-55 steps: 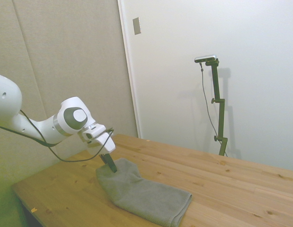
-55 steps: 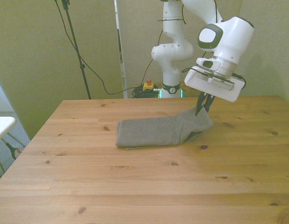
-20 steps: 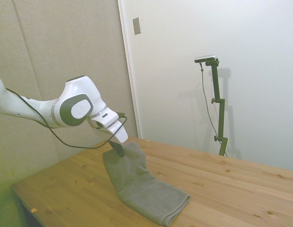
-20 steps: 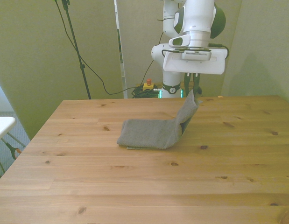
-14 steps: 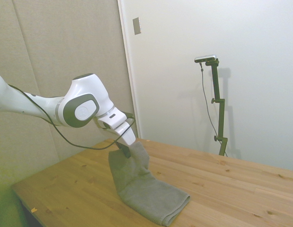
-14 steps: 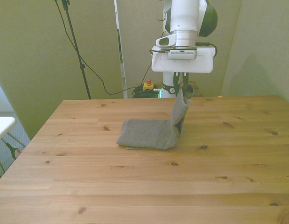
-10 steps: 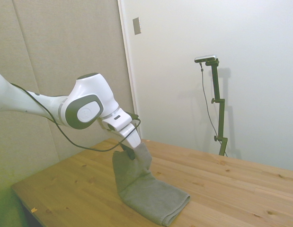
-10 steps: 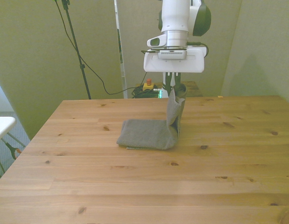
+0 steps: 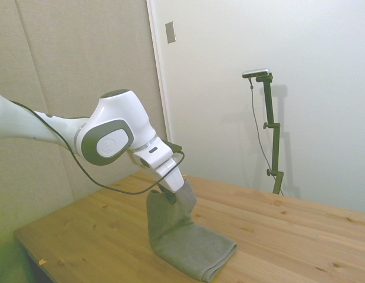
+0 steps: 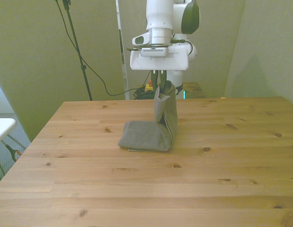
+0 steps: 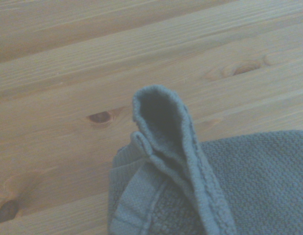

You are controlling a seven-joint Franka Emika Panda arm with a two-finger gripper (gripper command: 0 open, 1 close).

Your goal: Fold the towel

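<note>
Side view: I look across the counter (image 9: 300, 236) from off one side, at middle distance. Front view: I face the counter (image 10: 184, 179) from across it. Wrist view: close above the towel (image 11: 249, 181). All three share the towel (image 9: 182, 236) (image 10: 155, 127).

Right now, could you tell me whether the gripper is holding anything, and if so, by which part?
Yes: the gripper pinches the towel by one raised end, lifted upright while the rest lies on the table.
</note>
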